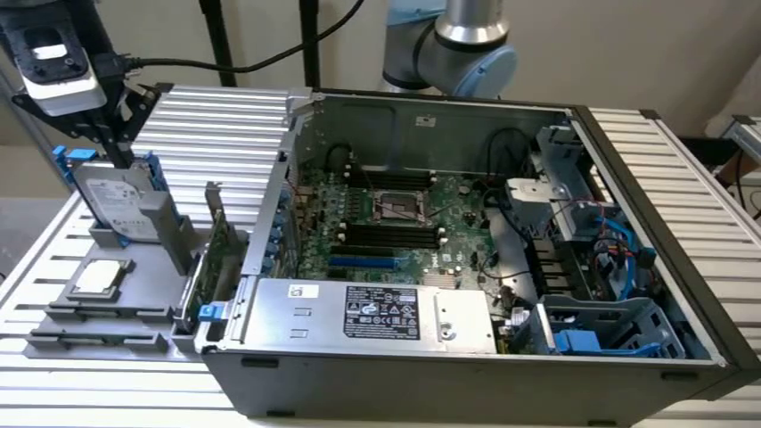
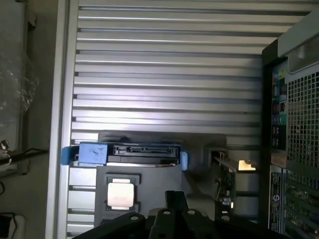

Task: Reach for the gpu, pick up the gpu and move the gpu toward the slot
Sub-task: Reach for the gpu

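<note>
**Gripper above the rack, gpu not yet taken**

The gripper (image 1: 119,159) hangs with its tips drawn together on nothing, directly over the hard drive (image 1: 119,201). The gpu (image 1: 216,259) stands on edge in the grey rack (image 1: 152,290). It is lower than the gripper, off to its case-ward side and well apart from the tips, between the drive and the wall of the case (image 1: 267,223). Standing upright, the gpu offers its top edge to a pinch from above, and it likely already has the attitude it needs for the slot (image 1: 363,263). The slot lies farther off in the same direction, on the board inside the open case. I judge the work to be early in the reach.
</note>
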{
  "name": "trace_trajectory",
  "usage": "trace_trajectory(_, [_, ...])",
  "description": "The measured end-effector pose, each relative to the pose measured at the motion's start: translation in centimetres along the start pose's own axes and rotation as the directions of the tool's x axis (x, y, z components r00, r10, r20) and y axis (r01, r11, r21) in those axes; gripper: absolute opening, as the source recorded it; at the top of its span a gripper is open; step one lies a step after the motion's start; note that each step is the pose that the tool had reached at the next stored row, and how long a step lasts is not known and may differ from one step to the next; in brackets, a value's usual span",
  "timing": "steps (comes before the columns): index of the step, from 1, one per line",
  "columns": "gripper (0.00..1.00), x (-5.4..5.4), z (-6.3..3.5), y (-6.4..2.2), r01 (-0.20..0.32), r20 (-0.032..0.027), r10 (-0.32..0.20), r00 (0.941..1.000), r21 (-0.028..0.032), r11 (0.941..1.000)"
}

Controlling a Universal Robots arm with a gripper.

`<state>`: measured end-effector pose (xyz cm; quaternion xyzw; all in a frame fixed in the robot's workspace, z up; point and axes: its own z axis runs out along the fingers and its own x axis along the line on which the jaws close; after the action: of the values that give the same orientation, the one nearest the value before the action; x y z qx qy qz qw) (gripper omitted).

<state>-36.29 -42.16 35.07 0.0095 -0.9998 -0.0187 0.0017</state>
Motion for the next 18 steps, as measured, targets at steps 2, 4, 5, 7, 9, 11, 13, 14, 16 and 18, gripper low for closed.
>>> trace_trajectory(2, [0.11,-0.5,-0.02,-0.61,0.000,-0.0008,0.000,1.0000,-0.0001,1.0000])
trace_trajectory(4, [0.11,-1.0,-0.05,-1.20,0.000,-0.0015,0.000,1.0000,0.0000,1.0000])
trace_trajectory(5, [0.11,-1.3,-0.06,-1.48,0.000,-0.0018,0.000,1.0000,0.0000,1.0000])
trace_trajectory(7, [0.11,-1.9,-0.09,-2.02,0.000,-0.0022,0.000,1.0000,0.0000,1.0000])
trace_trajectory(9, [0.11,-2.6,-0.10,-2.54,0.000,-0.0025,0.000,1.0000,-0.0001,1.0000])
trace_trajectory(11, [0.11,-3.3,-0.12,-3.04,0.000,-0.0028,0.000,1.0000,-0.0001,1.0000])
trace_trajectory(13, [0.11,-4.0,-0.13,-3.54,0.000,-0.0031,0.000,1.0000,-0.0002,1.0000])
trace_trajectory(14, [0.11,-4.4,-0.12,-3.78,0.000,-0.0029,0.000,1.0000,-0.0003,1.0000])
trace_trajectory(16, [0.11,-5.1,-0.10,-4.23,0.000,-0.0033,0.000,1.0000,0.0000,1.0000])
trace_trajectory(18, [0.11,-5.9,-0.04,-4.67,0.000,-0.0032,0.000,1.0000,-0.0001,1.0000])
